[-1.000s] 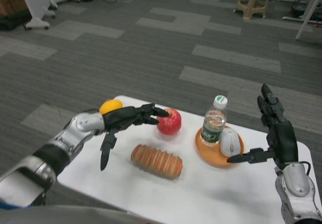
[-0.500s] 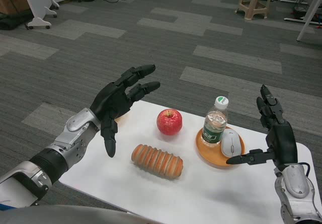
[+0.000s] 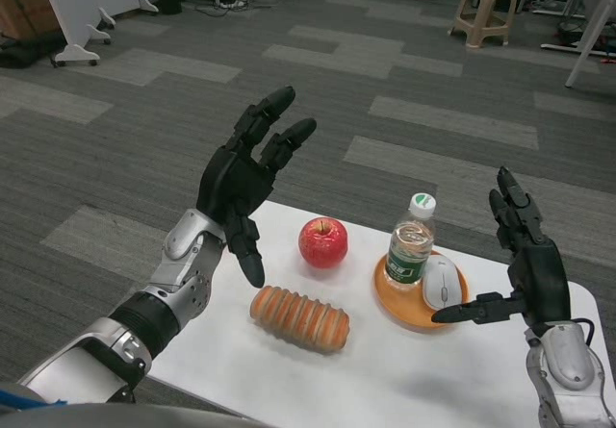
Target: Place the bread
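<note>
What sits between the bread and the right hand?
In the head view, the orange plate with bottle and mouse lies between the bread and the right hand.

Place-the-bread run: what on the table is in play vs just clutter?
In play: bread; left robot hand, raised and open; right robot hand, open.

Clutter: apple; orange plate holding the water bottle and computer mouse.
</note>
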Robot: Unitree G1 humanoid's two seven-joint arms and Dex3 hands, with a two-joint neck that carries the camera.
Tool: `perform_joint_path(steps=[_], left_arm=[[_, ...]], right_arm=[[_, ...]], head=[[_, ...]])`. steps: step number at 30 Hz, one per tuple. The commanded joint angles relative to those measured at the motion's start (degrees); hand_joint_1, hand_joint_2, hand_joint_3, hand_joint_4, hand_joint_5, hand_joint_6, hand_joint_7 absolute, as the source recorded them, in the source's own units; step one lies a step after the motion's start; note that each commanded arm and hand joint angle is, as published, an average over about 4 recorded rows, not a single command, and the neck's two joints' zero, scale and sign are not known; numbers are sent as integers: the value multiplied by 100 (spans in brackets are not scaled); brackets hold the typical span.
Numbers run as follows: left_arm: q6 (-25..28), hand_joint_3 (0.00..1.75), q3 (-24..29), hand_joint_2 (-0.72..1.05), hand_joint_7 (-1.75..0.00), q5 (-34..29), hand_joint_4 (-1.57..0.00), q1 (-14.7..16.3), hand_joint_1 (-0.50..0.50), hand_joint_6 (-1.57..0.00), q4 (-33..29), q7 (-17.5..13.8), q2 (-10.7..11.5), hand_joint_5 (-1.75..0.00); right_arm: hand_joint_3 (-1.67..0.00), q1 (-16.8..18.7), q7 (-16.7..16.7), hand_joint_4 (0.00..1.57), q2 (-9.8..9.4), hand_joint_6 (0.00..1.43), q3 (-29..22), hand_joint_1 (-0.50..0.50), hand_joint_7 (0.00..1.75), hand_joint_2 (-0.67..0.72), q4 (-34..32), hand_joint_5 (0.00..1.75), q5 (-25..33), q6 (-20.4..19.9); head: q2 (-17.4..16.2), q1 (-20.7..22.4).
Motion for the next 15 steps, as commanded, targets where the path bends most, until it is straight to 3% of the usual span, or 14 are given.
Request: perform_joint_path(steps=[1,15], left_arm=[[-258,9,98,-72,-42,-16,0,-102,-10,0,24,196,62,-51],[-289,9,127,-72,-42,15,0,-170,-5,0,93,222,154,-51]], right_arm=[[0,63,6,0,-1,0,-6,-25,0,6,-163,0,9,-20],[0,72,6,0,10,0,3,-25,0,3,-253,0,9,-20]], head=[[0,0],[48,-67]])
